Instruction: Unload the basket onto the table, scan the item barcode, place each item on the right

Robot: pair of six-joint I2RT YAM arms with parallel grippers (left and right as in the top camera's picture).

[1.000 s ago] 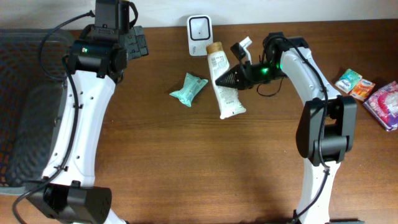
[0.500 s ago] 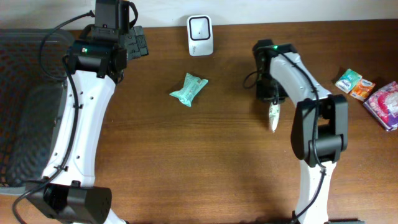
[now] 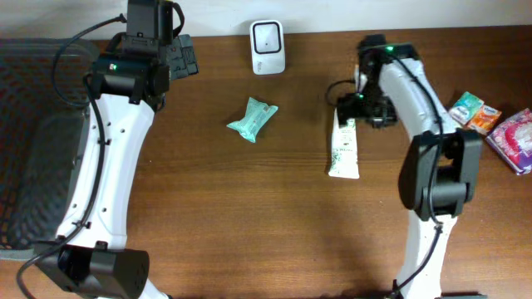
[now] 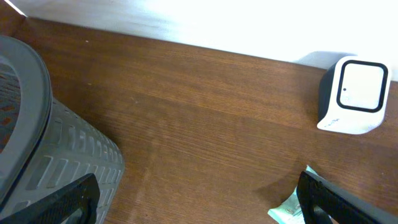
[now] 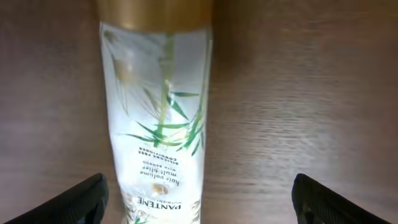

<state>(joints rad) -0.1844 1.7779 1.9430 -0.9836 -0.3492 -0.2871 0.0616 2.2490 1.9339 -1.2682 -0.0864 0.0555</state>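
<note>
My right arm [image 3: 416,91] comes up from the near edge and folds back toward the middle of the wooden table [image 3: 249,224]. The right gripper [image 3: 356,104] hangs over the far end of the Pantene tube [image 3: 343,151]. In the wrist view its jaws are spread wide, with a black fingertip [image 5: 74,199] in each lower corner. The tube lies flat on the wood between them, and neither fingertip touches it.

The tube is glossy white plastic printed with green bamboo leaves, and it has a gold cap. The frame cuts off the cap at the top and the tube's other end at the bottom. From overhead, the gripper covers the tube's far end. The tube sits well apart from the white, rounded barcode scanner [image 3: 268,46].

My left arm [image 3: 108,158] stretches along the left side. The left gripper [image 4: 199,208] is released and empty over bare wood. Beside it is the ribbed grey basket [image 4: 43,143], only partly in frame. Of the crinkled teal packet [image 3: 252,119], that wrist view catches only a corner.
</note>
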